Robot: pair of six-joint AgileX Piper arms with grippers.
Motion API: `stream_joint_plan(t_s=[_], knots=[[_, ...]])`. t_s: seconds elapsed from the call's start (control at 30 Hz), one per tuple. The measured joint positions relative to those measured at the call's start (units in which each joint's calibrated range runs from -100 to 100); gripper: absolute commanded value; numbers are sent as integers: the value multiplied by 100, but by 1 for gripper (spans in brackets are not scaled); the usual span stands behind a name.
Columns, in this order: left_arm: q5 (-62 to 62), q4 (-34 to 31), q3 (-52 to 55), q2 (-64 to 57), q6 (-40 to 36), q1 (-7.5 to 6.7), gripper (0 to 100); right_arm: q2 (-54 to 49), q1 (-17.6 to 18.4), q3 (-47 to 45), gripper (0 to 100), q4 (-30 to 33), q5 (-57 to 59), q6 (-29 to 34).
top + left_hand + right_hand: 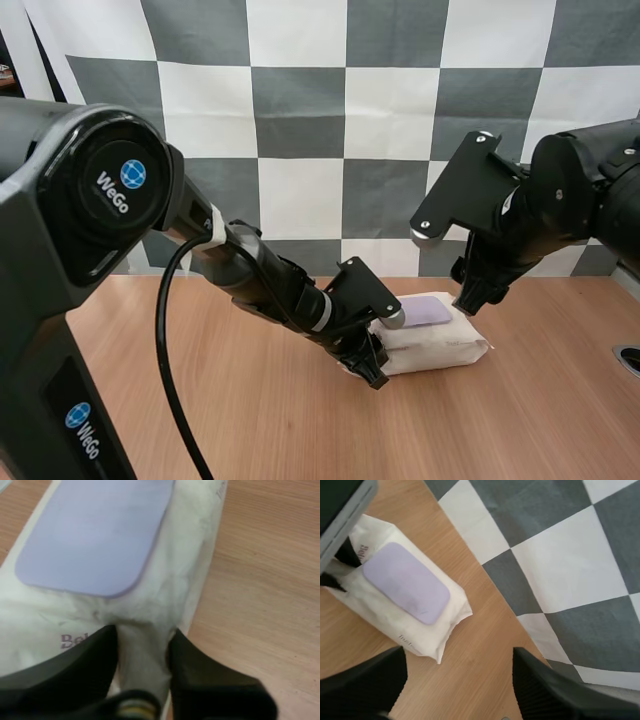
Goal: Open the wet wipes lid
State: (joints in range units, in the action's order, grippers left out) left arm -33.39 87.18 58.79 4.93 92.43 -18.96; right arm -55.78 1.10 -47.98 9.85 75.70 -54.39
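White soft wipes pack [445, 345], flat lilac lid [428, 310] shut: my left jaws pinch its end, my right jaws stand wide nearby.

A bench [250, 420] of light brown wood filled the near ground, its fine grain running from front to back. The top was matt and evenly lit, with only soft shadows lying on it. At the far right edge a round, dark-rimmed ring [629, 358] was set into the wood, only partly in view.
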Motion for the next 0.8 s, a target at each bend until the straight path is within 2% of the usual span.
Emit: stream_joint_plan(t_s=[0.17,0.23,0.3,0.4,0.6,0.73,0.77,0.8], knots=[[-85,-15,-10,0,0,0,0,4,0,-118,100,-151,43,-240],[-174,-15,-10,0,0,0,0,41,0,-222,100,-329,15,-445],[-305,-15,-10,-60,0,0,0,262,0,-515,100,-621,-124,-926],[-397,-27,-10,-218,0,0,0,471,0,-601,100,-691,-346,-1174],[-396,-108,-10,-360,0,21,0,884,0,-613,100,-1214,-657,-1883],[-414,-108,-10,-360,0,33,0,939,0,-613,100,-1289,-676,-2074],[-414,-119,-10,-360,0,64,0,953,0,-613,100,-1313,-676,-2128],[-644,-180,-10,-360,0,235,0,1033,0,-613,100,-1335,-860,-2355]])
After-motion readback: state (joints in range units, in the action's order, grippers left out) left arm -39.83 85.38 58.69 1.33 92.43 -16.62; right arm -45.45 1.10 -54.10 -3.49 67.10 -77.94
